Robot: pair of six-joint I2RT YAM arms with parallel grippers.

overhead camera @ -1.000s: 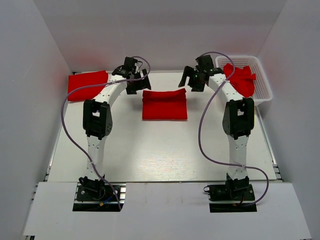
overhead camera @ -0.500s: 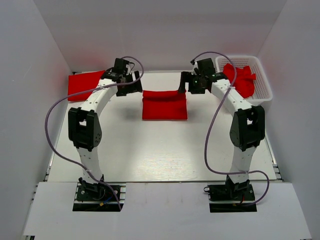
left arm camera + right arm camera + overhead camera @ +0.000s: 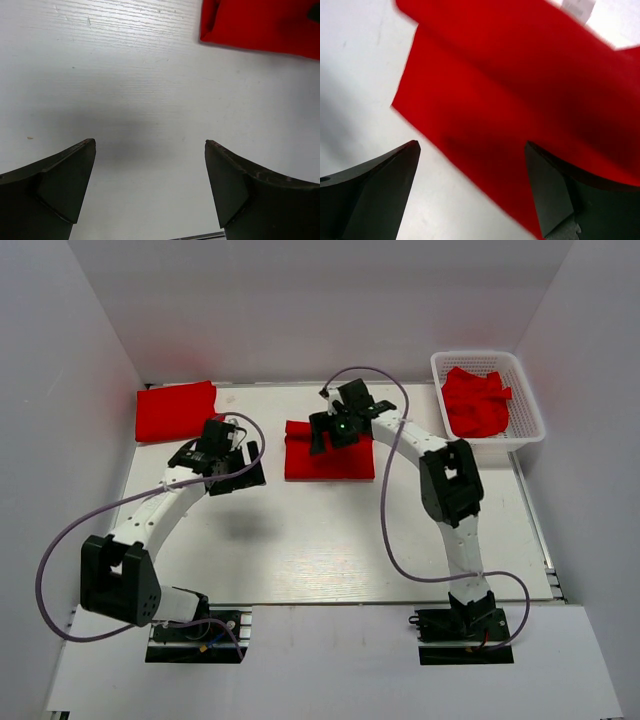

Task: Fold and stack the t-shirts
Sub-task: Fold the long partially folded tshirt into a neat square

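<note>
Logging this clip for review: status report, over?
Left gripper open, empty. Right gripper open, hovering over centre folded red cloth t-shirt. Nothing blocking.

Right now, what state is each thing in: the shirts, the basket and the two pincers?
Middle shirt: folded, flat on the table.
Far-left shirt: folded, lying flat.
Basket: holds crumpled shirts, not folded.
Left pincer: open, empty, over bare table.
Right pincer: open, empty, over the middle shirt.
</note>
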